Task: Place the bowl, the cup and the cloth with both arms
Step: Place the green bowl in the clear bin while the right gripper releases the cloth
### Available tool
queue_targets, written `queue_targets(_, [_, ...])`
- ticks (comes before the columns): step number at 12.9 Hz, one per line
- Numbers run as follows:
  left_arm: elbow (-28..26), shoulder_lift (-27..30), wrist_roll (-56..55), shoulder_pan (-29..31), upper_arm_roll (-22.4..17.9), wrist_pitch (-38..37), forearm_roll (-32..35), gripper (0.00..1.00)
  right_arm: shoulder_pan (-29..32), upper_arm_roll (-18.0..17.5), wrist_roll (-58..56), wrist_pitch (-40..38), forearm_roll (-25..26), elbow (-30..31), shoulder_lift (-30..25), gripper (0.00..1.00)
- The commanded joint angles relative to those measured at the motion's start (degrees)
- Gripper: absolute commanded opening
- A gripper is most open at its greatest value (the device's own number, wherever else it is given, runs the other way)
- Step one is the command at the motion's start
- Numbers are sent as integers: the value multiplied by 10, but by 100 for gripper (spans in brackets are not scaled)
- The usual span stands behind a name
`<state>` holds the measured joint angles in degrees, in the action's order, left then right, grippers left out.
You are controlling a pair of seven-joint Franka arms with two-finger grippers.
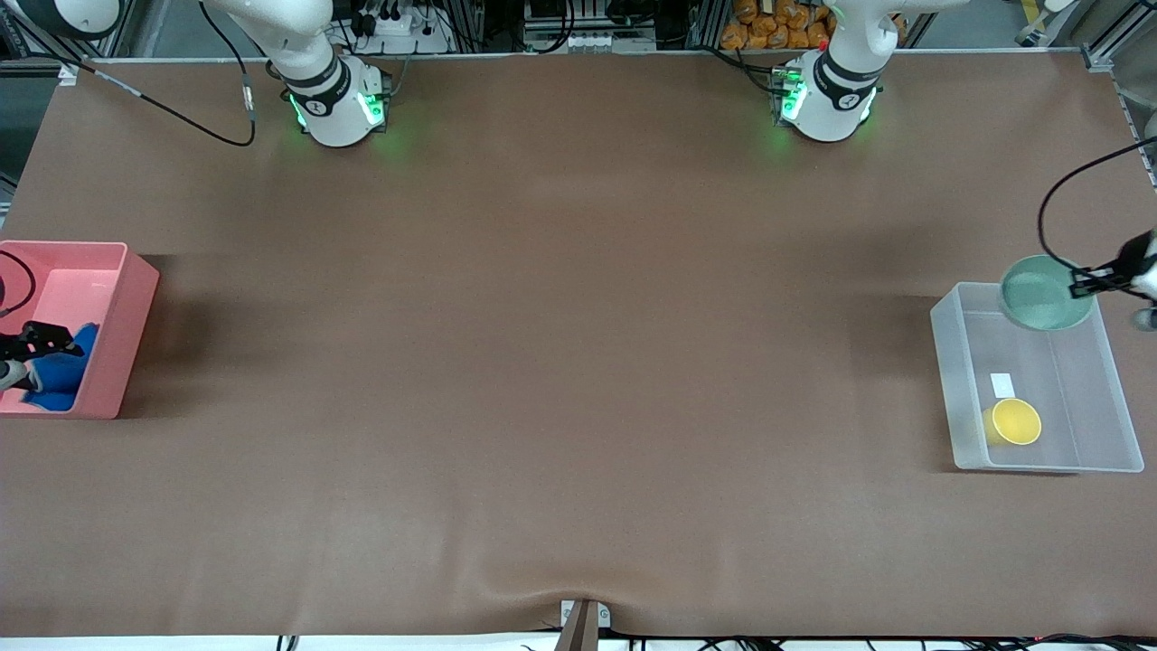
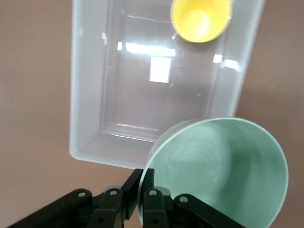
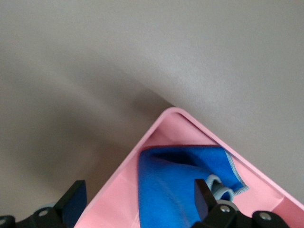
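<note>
Progress check for you: soft blue cloth [image 1: 56, 372] lies in the pink bin [image 1: 126, 316], right gripper [image 3: 137, 202] spread wide over it. Yellow cup [image 1: 1016, 421] sits in the clear tub [image 1: 958, 380]. Left gripper [image 2: 142, 190] pinches the mint-green bowl [image 1: 1044, 293] over that tub; you have only its release left.

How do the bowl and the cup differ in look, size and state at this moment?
The bowl is pale mint green; the cup is yellow. The bowl is wider, the cup narrower. The bowl is pinched by its rim in the left gripper, up over the clear bin; the cup rests free inside that bin. Both are round, plain and without handles.
</note>
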<state>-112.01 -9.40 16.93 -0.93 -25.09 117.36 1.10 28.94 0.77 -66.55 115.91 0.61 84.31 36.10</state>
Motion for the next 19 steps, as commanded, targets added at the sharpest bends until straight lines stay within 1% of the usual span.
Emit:
queue_targets(1, [72,-99,46,-3,-29,-6,-95,0,-24,3,13,-27,8,3,-32,100])
queue_targets(2, [87,-122,47,0,-29,-6,-113,0,-33,3,33,-36,8,6,-41,100])
queue_targets(3, [90,-142,48,0,-29,-1,-116,0,-36,2,68,-55,8,18,-55,100])
queue_targets(5, [89,-165,58,4,-28,29,-117,0,-57,3,144,-60,8,65,-95,100])
queue_targets(7, [86,-192,69,3,-29,59,-148,0,-74,2,193,-54,7,123,-133,100])
queue_targets(11, [78,-222,88,4,-27,105,-154,0,-143,2,357,-59,7,189,-193,100])
queue_targets(13, [73,-236,107,8,-27,120,-155,0,-177,1,443,-72,5,206,-211,100])
queue_targets(15, [59,-244,115,13,-26,149,-167,0,-209,0,532,-102,1,209,-229,100])
queue_targets(17, [44,-253,122,8,-25,181,-178,0,-242,1,600,-128,1,208,-262,100])
queue_targets(18, [43,-255,128,8,-24,185,-178,0,-245,0,613,-141,1,207,-284,100])
queue_targets(19, [48,-264,131,8,-24,185,-178,4,-252,0,614,-148,1,207,-305,100])
